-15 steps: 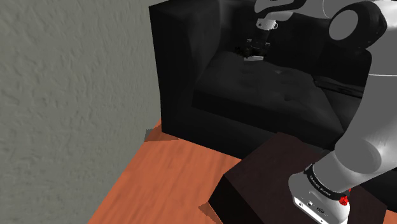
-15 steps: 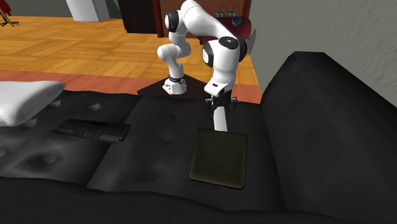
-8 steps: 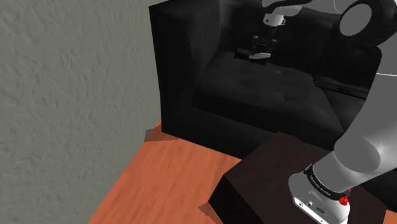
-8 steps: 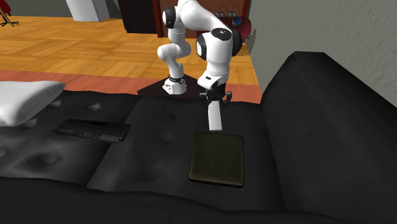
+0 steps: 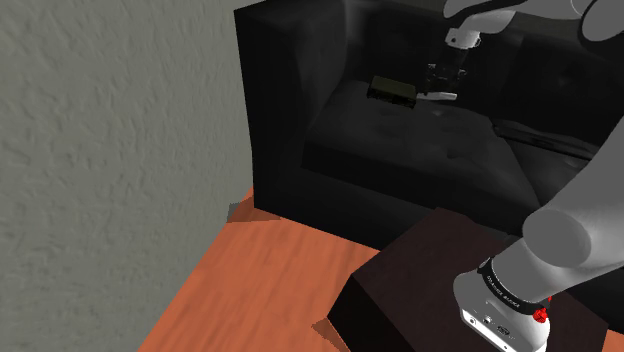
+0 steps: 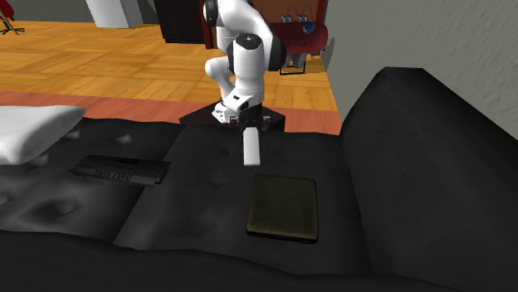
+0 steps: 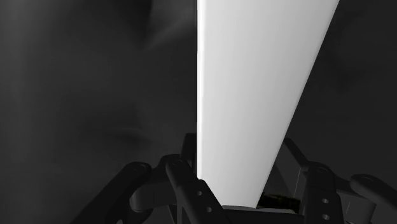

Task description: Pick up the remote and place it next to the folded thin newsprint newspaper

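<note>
A: Wrist view: is the end effector (image 7: pixel 245 205) holding anything?
B: Yes, it is clamped on the white remote (image 7: pixel 254 95), whose long axis runs on from the fingers above the sofa (image 6: pixel 415 166).
A: And the newspaper?
B: Probably the olive slab (image 6: pixel 282 207), just beside the remote toward the second exterior view's lower right.

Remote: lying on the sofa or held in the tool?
Held. In the wrist view the white remote sits clasped between the tool's fingers; in the second exterior view it hangs from the tool above the sofa cushion.
</note>
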You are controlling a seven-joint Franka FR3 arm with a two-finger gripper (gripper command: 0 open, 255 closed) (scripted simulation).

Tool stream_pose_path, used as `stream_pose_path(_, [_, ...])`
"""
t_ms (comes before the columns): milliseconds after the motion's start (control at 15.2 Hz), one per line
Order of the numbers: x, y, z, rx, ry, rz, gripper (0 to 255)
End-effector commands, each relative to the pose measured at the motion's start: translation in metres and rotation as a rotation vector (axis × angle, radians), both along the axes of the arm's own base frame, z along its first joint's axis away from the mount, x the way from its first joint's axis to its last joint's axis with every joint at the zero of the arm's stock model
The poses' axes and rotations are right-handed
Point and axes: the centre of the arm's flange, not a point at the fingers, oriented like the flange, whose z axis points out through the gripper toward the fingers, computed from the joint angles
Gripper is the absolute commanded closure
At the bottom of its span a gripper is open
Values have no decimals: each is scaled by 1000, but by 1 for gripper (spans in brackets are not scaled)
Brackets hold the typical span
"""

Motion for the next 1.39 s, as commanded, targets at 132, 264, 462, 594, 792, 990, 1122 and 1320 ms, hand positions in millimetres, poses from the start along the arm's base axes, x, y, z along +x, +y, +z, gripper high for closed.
stream_pose_path(132, [-46, -27, 3, 0, -1, 1, 255])
stream_pose_path(264, [-68, -40, 4, 0, -1, 1, 255])
stream_pose_path(462, [-103, -60, 4, 0, -1, 1, 255])
stream_pose_path(594, [-125, -74, 5, 0, -1, 1, 255])
stream_pose_path(792, [-160, -93, 6, 0, -1, 1, 255])
stream_pose_path(990, [-194, -113, 7, 0, -1, 1, 255])
stream_pose_path(1122, [-217, -127, 7, 0, -1, 1, 255])
stream_pose_path(1320, [-251, -147, 8, 0, -1, 1, 255])
